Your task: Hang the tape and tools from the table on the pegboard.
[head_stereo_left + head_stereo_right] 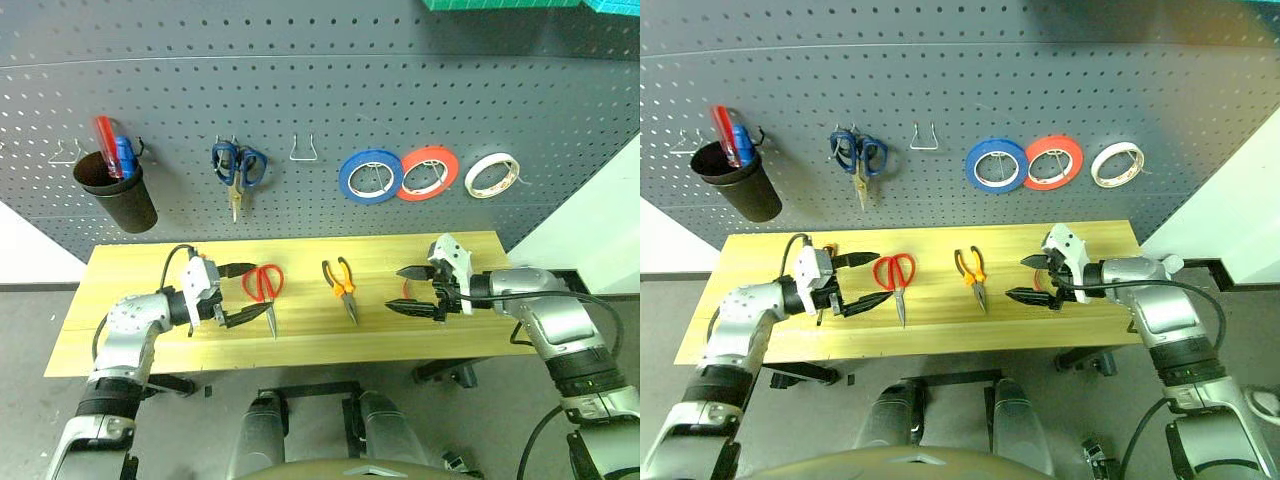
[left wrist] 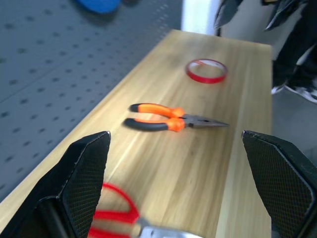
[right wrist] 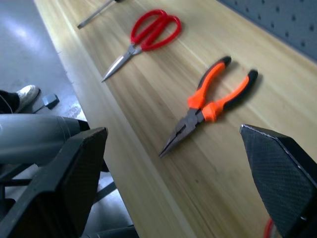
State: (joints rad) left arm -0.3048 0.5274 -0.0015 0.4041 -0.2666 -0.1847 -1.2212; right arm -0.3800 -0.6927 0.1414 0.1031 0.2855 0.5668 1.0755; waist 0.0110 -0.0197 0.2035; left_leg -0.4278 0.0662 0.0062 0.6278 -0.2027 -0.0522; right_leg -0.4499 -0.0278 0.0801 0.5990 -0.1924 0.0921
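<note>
Red tape (image 2: 206, 71) lies flat on the table (image 1: 130, 262), mostly hidden behind the right tool (image 1: 414, 290), whose fingers stand wide apart and empty. Pliers (image 1: 342, 285) lie between the two tools. Red-handled scissors (image 1: 266, 289) lie just beside the left tool (image 1: 249, 293), also spread and empty. A screwdriver (image 3: 97, 12) shows half cut off, past the scissors.

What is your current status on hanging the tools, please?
Left gripper and right gripper open, empty, over table. Red scissors, pliers, red tape on table, unhung. Nothing blocking.
</note>
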